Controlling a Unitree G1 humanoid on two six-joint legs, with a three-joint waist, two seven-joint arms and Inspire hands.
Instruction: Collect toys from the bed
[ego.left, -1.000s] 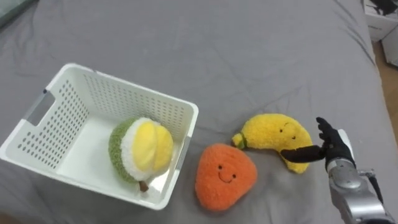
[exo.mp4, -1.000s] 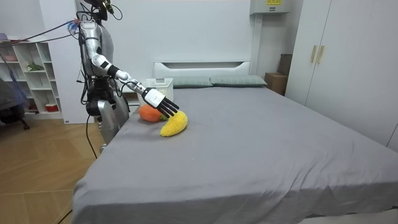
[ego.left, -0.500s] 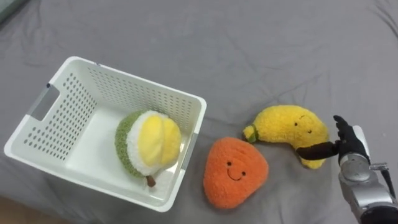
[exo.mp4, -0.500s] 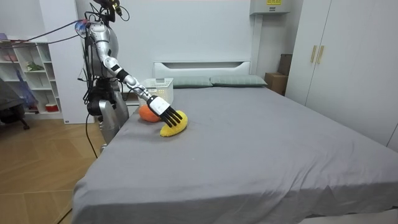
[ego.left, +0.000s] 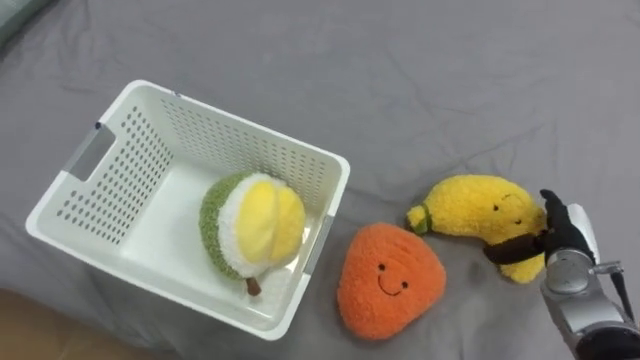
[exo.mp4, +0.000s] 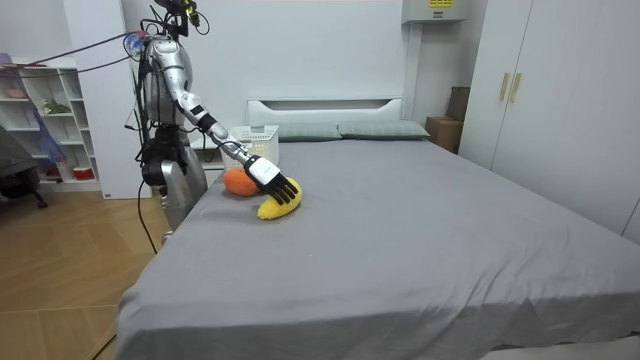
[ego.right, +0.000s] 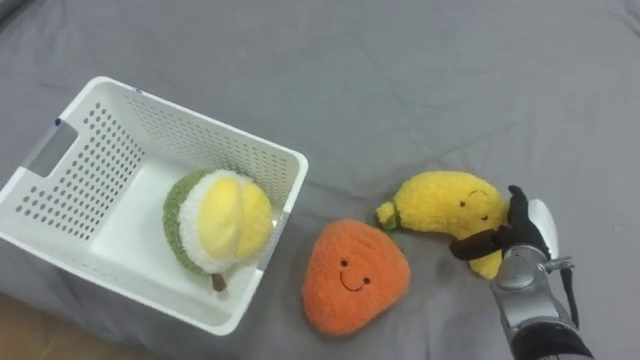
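Yellow plush banana (ego.left: 470, 205) is touched by the open right hand (ego.left: 566, 240), whose fingers partly hide it.

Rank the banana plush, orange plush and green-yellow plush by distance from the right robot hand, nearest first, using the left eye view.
1. Banana plush, far right, touched by the right robot hand.
2. Orange plush, in the middle.
3. Green-yellow plush, left, inside the white basket.
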